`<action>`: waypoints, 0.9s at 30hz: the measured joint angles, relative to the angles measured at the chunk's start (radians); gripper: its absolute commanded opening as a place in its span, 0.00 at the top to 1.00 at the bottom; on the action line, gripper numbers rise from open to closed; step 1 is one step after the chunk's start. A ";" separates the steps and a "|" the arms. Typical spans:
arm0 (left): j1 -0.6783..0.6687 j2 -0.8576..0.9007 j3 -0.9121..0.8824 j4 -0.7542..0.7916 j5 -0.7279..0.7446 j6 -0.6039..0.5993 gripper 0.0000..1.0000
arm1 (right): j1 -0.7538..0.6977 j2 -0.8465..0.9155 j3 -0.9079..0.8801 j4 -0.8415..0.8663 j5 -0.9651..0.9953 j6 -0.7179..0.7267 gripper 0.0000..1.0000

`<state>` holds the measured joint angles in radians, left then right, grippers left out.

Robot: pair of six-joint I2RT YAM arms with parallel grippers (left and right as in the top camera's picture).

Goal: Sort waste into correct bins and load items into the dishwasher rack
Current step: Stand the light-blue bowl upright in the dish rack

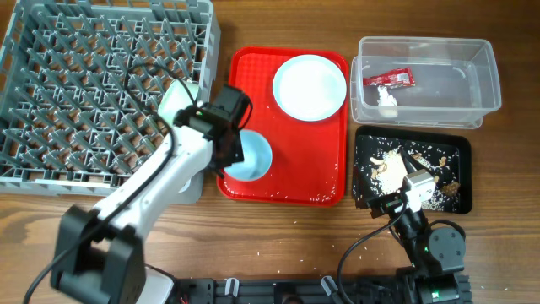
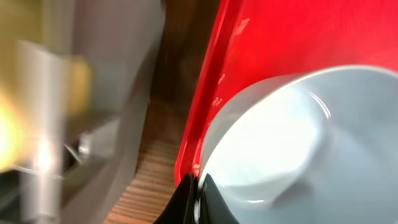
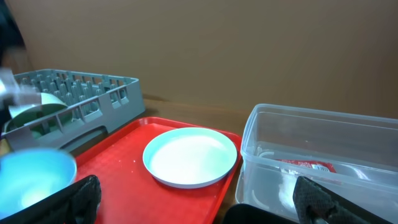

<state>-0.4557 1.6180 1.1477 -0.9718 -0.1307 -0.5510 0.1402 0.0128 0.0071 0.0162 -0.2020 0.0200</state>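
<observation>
My left gripper (image 1: 229, 154) is shut on the rim of a pale blue bowl (image 1: 253, 157) at the front left of the red tray (image 1: 325, 160). In the left wrist view the fingers (image 2: 198, 194) pinch the bowl's rim (image 2: 292, 137). A second pale bowl (image 1: 177, 97) sits in the grey dishwasher rack (image 1: 76, 84). The white plate (image 1: 310, 87) lies on the red tray. The red packet (image 1: 389, 79) and white scrap (image 1: 386, 99) lie in the clear tub (image 1: 481, 84). Crumbs (image 1: 384, 165) lie in the black tray (image 1: 460, 152). My right gripper (image 1: 413, 190) is open and empty above it. A yellow cup shows, blurred, in the rack. Fork and spoon are out of view.
The right wrist view shows the plate (image 3: 190, 157), the clear tub (image 3: 311, 134), the packet (image 3: 305, 166), the rack (image 3: 81, 90) and the blurred held bowl (image 3: 34, 177). Small crumbs dot the wooden table (image 1: 278, 245) in front of the red tray.
</observation>
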 measured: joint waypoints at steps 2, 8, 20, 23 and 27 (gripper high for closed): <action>0.000 -0.063 0.088 -0.079 -0.076 0.030 0.96 | 0.000 0.000 0.000 0.000 0.000 0.000 0.00; 0.005 -0.179 0.216 -0.217 -0.803 0.121 0.96 | 0.000 0.000 0.000 0.000 0.000 0.000 0.00; 0.177 0.237 0.219 -0.018 -1.241 0.180 0.96 | 0.000 -0.001 0.000 0.000 0.000 0.000 0.00; 0.208 0.264 0.219 -0.011 -1.249 0.181 0.96 | 0.000 -0.001 0.000 0.000 0.000 0.000 0.00; 0.236 0.266 0.219 0.005 -1.256 0.181 0.96 | 0.000 -0.001 0.000 0.000 0.000 0.000 0.00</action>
<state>-0.2199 1.8835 1.3670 -0.9668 -1.3865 -0.3698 0.1402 0.0116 0.0071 0.0162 -0.2020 0.0200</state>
